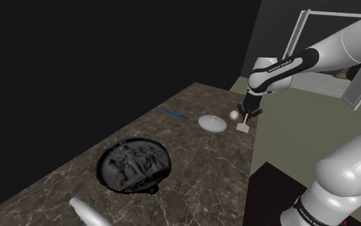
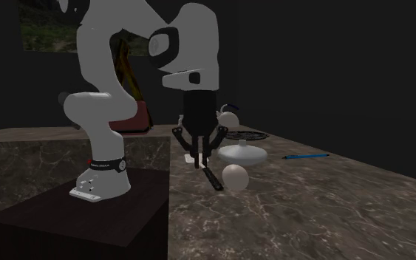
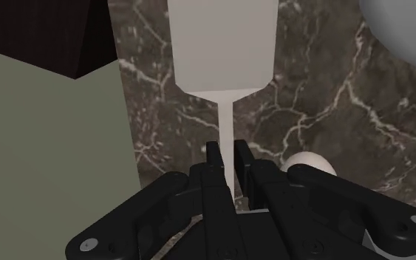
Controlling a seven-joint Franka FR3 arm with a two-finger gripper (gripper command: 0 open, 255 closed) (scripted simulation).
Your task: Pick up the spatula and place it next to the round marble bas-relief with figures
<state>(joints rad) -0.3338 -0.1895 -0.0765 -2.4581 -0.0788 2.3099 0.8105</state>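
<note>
The spatula (image 3: 223, 44) is clasped by its thin shaft between the nearly closed fingers (image 3: 213, 156), its pale blade held out over the veined table (image 3: 324, 96). In the shoulder view it is seen at 2 o'clock from the dark round bas-relief (image 1: 134, 167), well apart, with a white dish (image 1: 212, 123) roughly between them.

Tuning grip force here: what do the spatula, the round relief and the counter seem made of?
The spatula is plain matte off-white with no texture, so its material is open. The round relief is black, its carved ridges catching faint light; perhaps dark stone or metal. The counter looks like dark brown marble, judging by its pale veins.
</note>
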